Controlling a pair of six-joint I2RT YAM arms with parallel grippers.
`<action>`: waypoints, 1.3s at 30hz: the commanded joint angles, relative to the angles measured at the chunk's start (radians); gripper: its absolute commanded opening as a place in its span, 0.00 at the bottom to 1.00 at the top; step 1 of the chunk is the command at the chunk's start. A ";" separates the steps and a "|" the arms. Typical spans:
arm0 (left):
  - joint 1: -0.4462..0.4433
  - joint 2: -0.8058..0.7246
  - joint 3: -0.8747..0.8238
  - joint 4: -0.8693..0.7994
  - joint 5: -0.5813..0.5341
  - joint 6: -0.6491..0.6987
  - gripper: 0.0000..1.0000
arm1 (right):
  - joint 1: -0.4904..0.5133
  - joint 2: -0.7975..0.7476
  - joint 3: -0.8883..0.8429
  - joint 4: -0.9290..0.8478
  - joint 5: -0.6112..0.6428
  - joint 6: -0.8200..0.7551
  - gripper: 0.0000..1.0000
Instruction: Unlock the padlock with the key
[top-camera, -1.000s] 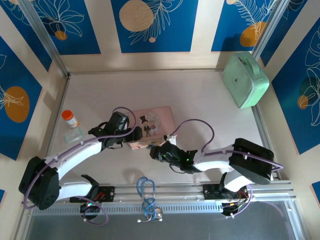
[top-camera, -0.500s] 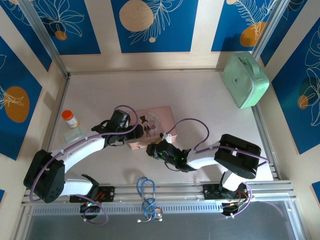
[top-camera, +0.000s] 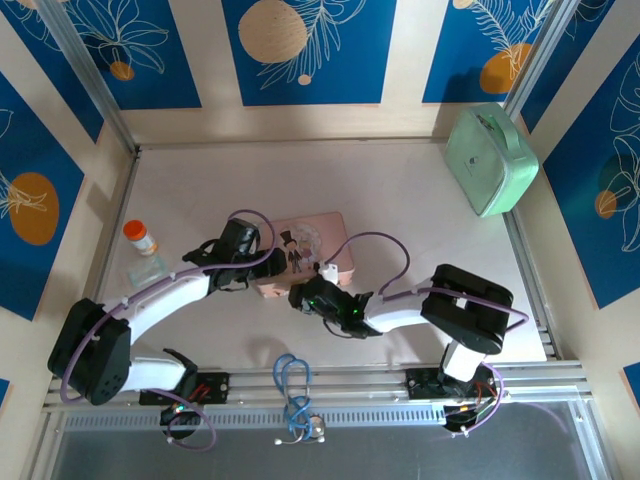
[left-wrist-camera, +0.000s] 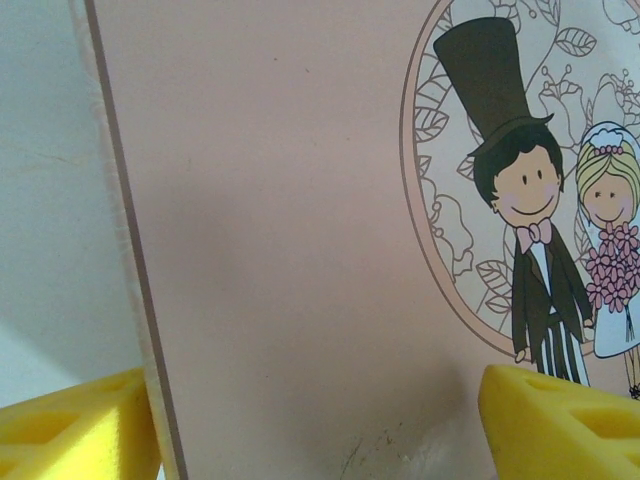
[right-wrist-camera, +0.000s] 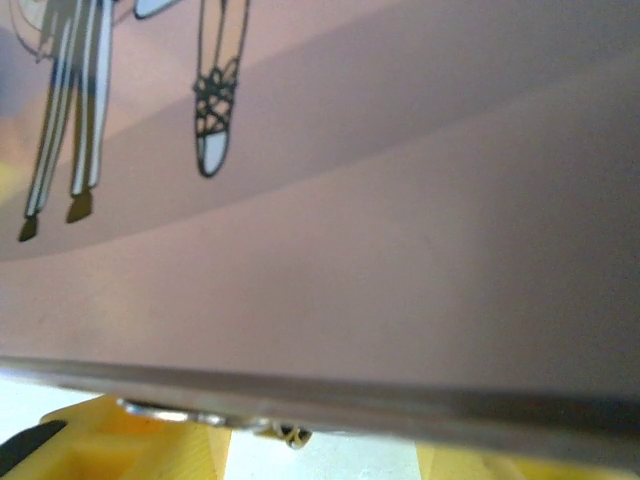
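The pink picture tin (top-camera: 315, 245) lies mid-table, and both grippers are at its near side. My left gripper (top-camera: 268, 272) is at the tin's near left corner. In the left wrist view its yellow pads (left-wrist-camera: 70, 425) stand wide apart, one outside the tin's left edge and the other over the lid (left-wrist-camera: 300, 220), so it is open. My right gripper (top-camera: 302, 297) is pressed close to the tin's front rim (right-wrist-camera: 330, 395), pads (right-wrist-camera: 130, 445) apart over white table. A small silvery metal piece (right-wrist-camera: 200, 416) sticks out under that rim. The padlock's blue-teal body and the key are hidden.
An orange-capped bottle (top-camera: 140, 237) and a clear item (top-camera: 148, 268) sit at the left. A mint green case (top-camera: 490, 160) leans at the back right corner. A blue stethoscope hangs at the front rail between the arm bases.
My right gripper has slid left and a little forward, up against the tin's front edge. The left arm has barely shifted at the tin's corner.
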 joint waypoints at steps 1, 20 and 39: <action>0.005 0.012 0.002 0.036 0.042 0.009 0.79 | -0.016 0.044 0.020 -0.044 0.006 0.020 0.50; 0.012 0.036 -0.010 0.053 0.037 0.013 0.78 | -0.005 0.010 0.035 -0.154 -0.002 0.065 0.36; 0.030 0.056 -0.021 0.078 0.048 0.020 0.77 | 0.006 -0.108 0.018 -0.356 0.020 0.145 0.27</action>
